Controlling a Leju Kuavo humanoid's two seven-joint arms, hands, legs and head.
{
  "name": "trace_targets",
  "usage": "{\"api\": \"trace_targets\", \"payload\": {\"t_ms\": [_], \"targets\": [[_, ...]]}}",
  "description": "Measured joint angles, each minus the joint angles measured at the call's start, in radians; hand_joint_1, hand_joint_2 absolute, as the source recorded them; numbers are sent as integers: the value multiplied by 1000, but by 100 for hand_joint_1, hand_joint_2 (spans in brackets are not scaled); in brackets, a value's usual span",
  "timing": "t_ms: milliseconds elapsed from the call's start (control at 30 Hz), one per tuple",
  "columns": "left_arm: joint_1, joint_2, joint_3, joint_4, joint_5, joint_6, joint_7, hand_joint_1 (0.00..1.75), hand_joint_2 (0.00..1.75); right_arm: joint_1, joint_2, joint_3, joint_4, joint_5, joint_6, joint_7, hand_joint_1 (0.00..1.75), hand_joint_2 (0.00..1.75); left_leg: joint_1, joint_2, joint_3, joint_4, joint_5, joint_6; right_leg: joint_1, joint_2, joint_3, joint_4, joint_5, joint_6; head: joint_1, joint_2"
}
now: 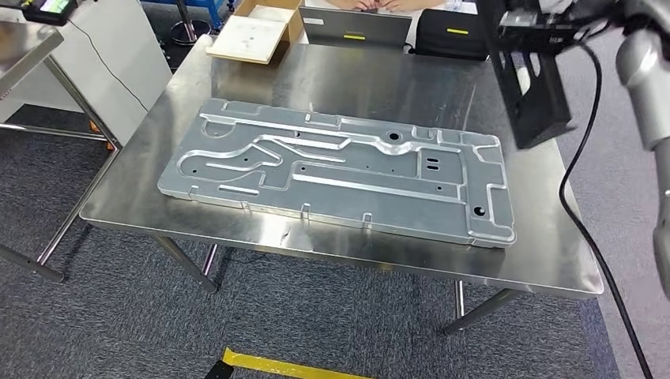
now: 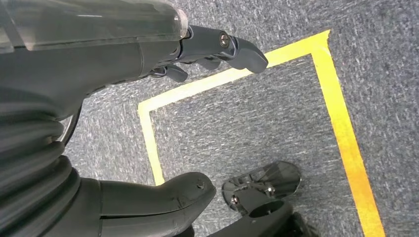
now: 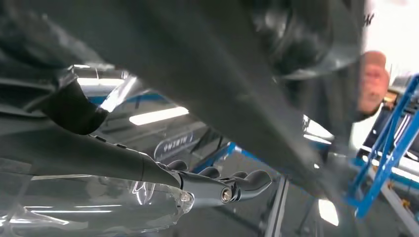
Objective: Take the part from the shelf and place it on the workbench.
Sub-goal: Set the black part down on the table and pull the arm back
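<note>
A black box-like part [image 1: 534,88] hangs above the far right corner of the steel workbench [image 1: 506,268], tilted, with a white piece showing inside it. My right hand [image 1: 553,17] is open beside it, at the end of my silver right arm [image 1: 641,75]. In the right wrist view the part [image 3: 212,74] is a dark blurred bar crossing the picture, with my right hand's fingers [image 3: 232,187] stretched out beside it. My left hand [image 2: 163,118] hangs over the carpet with thumb and fingers apart and nothing between them.
A large machined aluminium plate [image 1: 340,170] covers most of the workbench. At the far edge are a wooden board [image 1: 249,35], a grey case [image 1: 355,28] and a black case [image 1: 450,35]. A person's hands [image 1: 379,5] show beyond them. Yellow floor tape [image 2: 341,123] marks the carpet.
</note>
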Motion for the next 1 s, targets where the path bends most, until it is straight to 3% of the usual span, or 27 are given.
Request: {"api": "trace_targets", "payload": {"t_ms": [67, 133, 200, 233, 333, 367, 400, 467, 533, 567, 633, 700, 733, 867, 933, 1000], "targets": [[0, 0, 0, 0, 0, 0, 0, 0, 175, -20, -1, 18, -8, -1, -8, 6, 0, 0, 4, -1, 4, 5, -5, -4, -5, -1, 17, -35, 43, 5, 0, 0], [1, 0, 0, 0, 0, 0, 1, 0, 175, -45, -3, 35, -16, 4, -16, 12, 0, 0, 8, -1, 4, 14, -12, -12, -11, -2, 66, -150, 104, 9, 0, 0], [1, 0, 0, 0, 1, 0, 1, 0, 175, -89, -6, 60, -22, 6, -9, 16, 0, 0, 5, -2, -2, 26, -20, -22, -10, -4, 106, -242, 132, 8, 0, 0], [2, 0, 0, 0, 2, 0, 1, 0, 175, -116, -8, 75, -26, 4, 1, 16, 0, 0, 3, -3, -5, 30, -22, -26, -8, -4, 113, -262, 132, 3, 0, 0], [9, 1, 0, 0, 5, 0, 1, 0, 175, -213, -12, 120, -45, -15, 42, 21, 0, 131, 1, -3, -8, 35, -29, -38, -10, -2, 111, -264, 127, -17, -1, 0], [10, 1, 0, 0, 6, 0, 1, 0, 175, -250, -12, 134, -52, -34, 64, 31, 0, 131, 1, -2, -14, 51, -44, -43, -13, -3, 112, -266, 128, -25, -1, 0], [12, 1, 0, 0, 8, 0, 0, 0, 175, -285, -11, 146, -56, -63, 97, 48, 0, 87, 1, -2, -28, 87, -70, -48, -15, -4, 113, -268, 129, -31, -1, 0], [12, 1, 0, 0, 13, -1, -4, 0, 175, -341, -8, 171, -59, -97, 181, 83, 0, 0, 4, -2, -79, 215, -137, -54, -12, -4, 115, -269, 128, -39, -1, 0], [13, 1, 0, 0, 21, 0, -10, 0, 175, -379, -8, 218, -48, -82, 269, 111, 0, 0, 6, -2, -125, 319, -168, -55, -8, -2, 116, -268, 127, -41, -1, 0], [13, 1, 1, 0, 26, 1, -12, 0, 175, -395, -8, 248, -33, -68, 310, 121, 0, 0, 6, -2, -125, 318, -153, -52, -6, 0, 119, -268, 127, -42, -1, 0], [14, 1, 2, 0, 32, 4, -16, 0, 175, -421, -11, 306, 4, -51, 353, 140, 0, 0, 6, -2, -74, 206, -81, -43, -2, 2, 126, -267, 124, -41, -1, 0], [14, 1, 2, 0, 33, 8, -17, 0, 175, -441, -24, 363, 33, -22, 319, 160, 0, 0, 2, -4, -14, 81, -35, -34, 2, 3, 128, -266, 122, -36, -1, 0], [14, 1, 2, 0, 33, 10, -16, 0, 175, -448, -33, 392, 43, -7, 289, 170, 0, 0, 0, -4, 1, 49, -30, -31, 4, 3, 127, -267, 123, -32, -1, 0], [16, 1, 3, 0, 31, 15, -14, 0, 175, -468, -67, 458, 73, -13, 227, 192, 0, 0, 2, -3, 10, 23, -25, -16, 2, 3, 122, -261, 118, -11, 0, 0], [15, 1, 3, 0, 29, 16, -14, 0, 175, -472, -88, 467, 81, -39, 197, 206, 0, 0, 5, -1, 13, 11, -18, -5, 1, 4, 88, -186, 70, -3, 0, 0], [14, 1, 3, 0, 28, 16, -14, 0, 175, -468, -109, 473, 83, -73, 152, 214, 0, 0, 4, 0, 13, 10, -17, -2, 1, 4, 27, -58, 13, 4, 0, 0]]}}
